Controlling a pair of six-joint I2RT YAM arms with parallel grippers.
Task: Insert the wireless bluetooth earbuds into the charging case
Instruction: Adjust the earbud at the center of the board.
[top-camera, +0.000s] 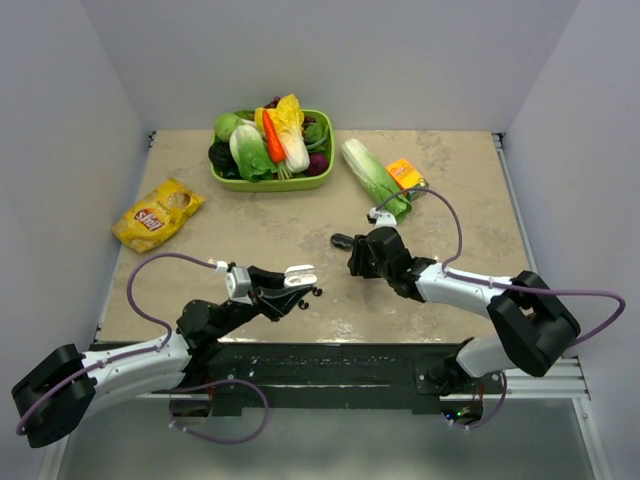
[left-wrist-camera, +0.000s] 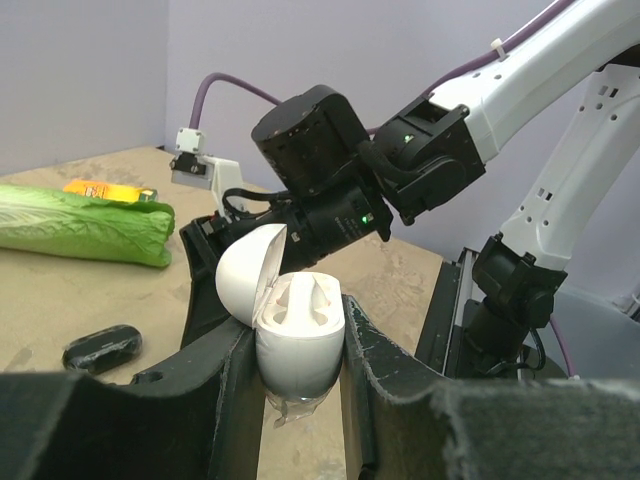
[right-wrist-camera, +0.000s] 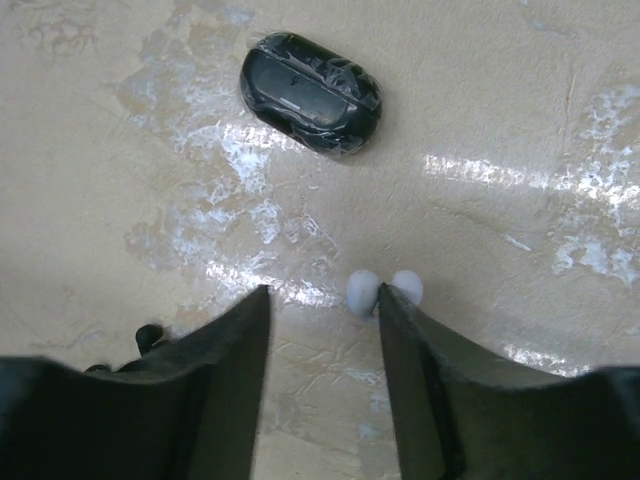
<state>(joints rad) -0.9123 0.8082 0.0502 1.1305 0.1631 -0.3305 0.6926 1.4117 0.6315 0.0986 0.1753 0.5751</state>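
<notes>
My left gripper (left-wrist-camera: 297, 332) is shut on a white charging case (left-wrist-camera: 300, 345), held upright above the table. Its lid (left-wrist-camera: 245, 272) is swung open and both sockets look empty. In the top view this gripper (top-camera: 298, 279) sits left of centre near the front. My right gripper (right-wrist-camera: 322, 295) is open and low over the table, with nothing between its fingers. Two white earbuds (right-wrist-camera: 363, 290) lie side by side at the tip of its right finger (right-wrist-camera: 420, 360), one on each side of the tip. A small black earbud (right-wrist-camera: 148, 335) shows beside the left finger.
A black charging case (right-wrist-camera: 310, 92), shut, lies on the table ahead of the right gripper and also appears in the left wrist view (left-wrist-camera: 100, 347). At the back are a green basket (top-camera: 272, 184) of vegetables, a cabbage (top-camera: 375, 178), an orange packet (top-camera: 405, 173) and a yellow chips bag (top-camera: 157, 213).
</notes>
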